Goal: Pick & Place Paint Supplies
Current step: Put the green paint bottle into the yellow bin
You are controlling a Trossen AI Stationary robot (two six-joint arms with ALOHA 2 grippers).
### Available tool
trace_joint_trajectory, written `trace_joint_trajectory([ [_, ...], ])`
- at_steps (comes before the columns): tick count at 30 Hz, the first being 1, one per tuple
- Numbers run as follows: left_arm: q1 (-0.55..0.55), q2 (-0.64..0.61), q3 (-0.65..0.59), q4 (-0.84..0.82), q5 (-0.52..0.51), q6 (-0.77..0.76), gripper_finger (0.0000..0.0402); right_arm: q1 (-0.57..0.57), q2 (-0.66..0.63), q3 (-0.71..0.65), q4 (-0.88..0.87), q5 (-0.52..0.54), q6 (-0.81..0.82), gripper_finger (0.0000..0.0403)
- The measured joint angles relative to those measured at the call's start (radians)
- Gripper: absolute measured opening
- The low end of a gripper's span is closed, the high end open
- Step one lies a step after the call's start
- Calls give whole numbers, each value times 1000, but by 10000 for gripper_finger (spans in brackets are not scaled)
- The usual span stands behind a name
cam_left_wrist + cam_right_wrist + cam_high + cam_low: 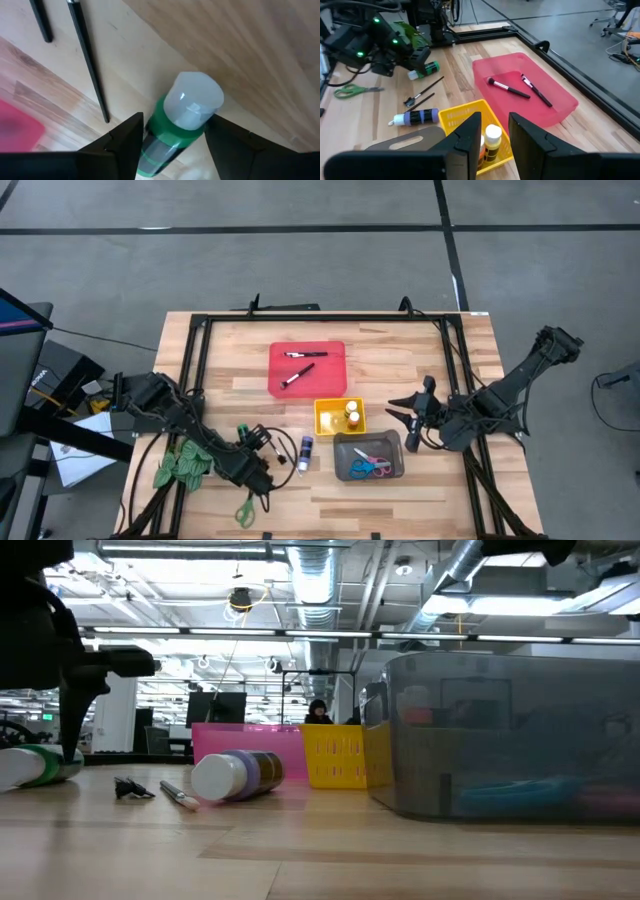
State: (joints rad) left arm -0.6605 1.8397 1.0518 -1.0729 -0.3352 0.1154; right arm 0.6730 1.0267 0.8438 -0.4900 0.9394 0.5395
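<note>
Green paint bottle [172, 135], white-capped, is seen lying on the bench [400, 500], bracketed by the parted left tool [172, 145], grip not confirmed. Red tray [555, 107] holds two brushes [509, 89]; yellow tray [452, 116] holds bottles.

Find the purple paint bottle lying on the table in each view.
High view: purple bottle low of centre, at the lower left of the yellow tray.
Low view: left of centre, lying down.
Left wrist view: not in it.
Right wrist view: lower left.
Landmark: the yellow tray, beside it in those three views.
</note>
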Motion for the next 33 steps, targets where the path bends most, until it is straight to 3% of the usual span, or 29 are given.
trace_joint_trajectory([
  [10, 0, -1, -16, 10, -6, 3, 138, 21, 0, 0, 13, 0, 1, 94],
  [18, 2, -33, -15, 26, 3, -27, 132, 21, 0, 0, 13, 0, 2, 94],
  [26, 76, -342, -11, 205, -61, -208, 129, 21, -1, 0, 14, 4, 2, 94],
  [33, 145, -686, -241, 632, -106, -281, 129, 21, -1, 0, 13, 4, 0, 94],
])
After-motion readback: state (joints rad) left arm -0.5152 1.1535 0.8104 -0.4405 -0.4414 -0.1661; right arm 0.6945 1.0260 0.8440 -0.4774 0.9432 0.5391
